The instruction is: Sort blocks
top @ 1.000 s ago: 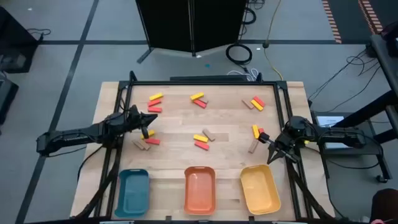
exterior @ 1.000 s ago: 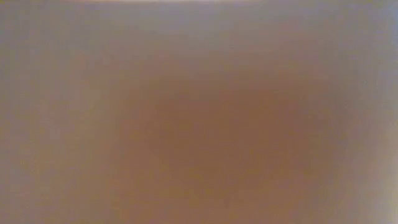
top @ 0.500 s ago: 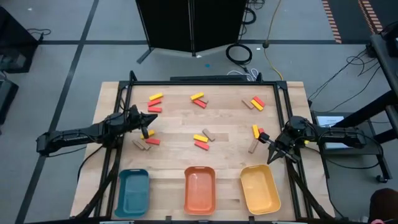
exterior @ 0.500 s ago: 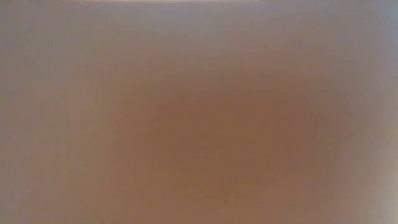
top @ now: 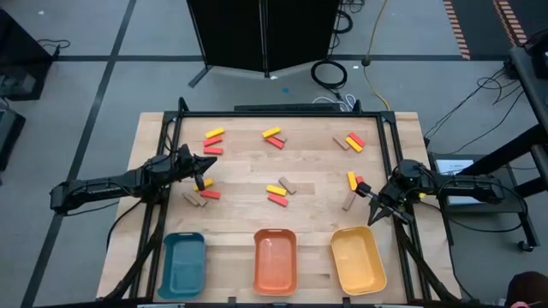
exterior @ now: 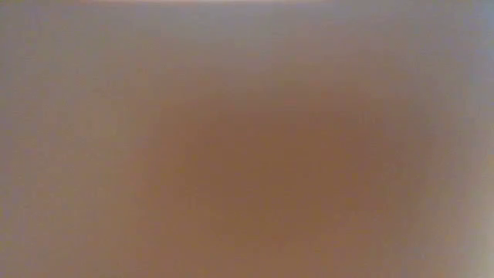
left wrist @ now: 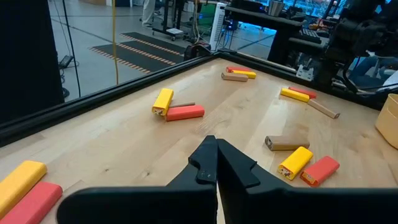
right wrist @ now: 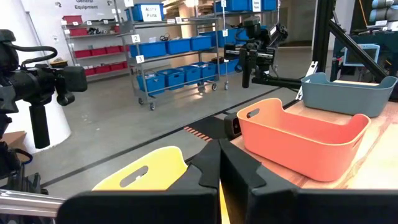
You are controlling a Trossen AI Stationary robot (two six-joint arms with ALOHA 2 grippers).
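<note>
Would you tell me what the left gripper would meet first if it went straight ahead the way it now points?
Probably the tan block, with a yellow block just beside it. The shut left gripper aims over bare table until then; depth is uncertain.

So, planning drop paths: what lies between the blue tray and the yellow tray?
In the high view, the orange tray sits between the blue tray and the yellow tray, with bare table either side.
</note>
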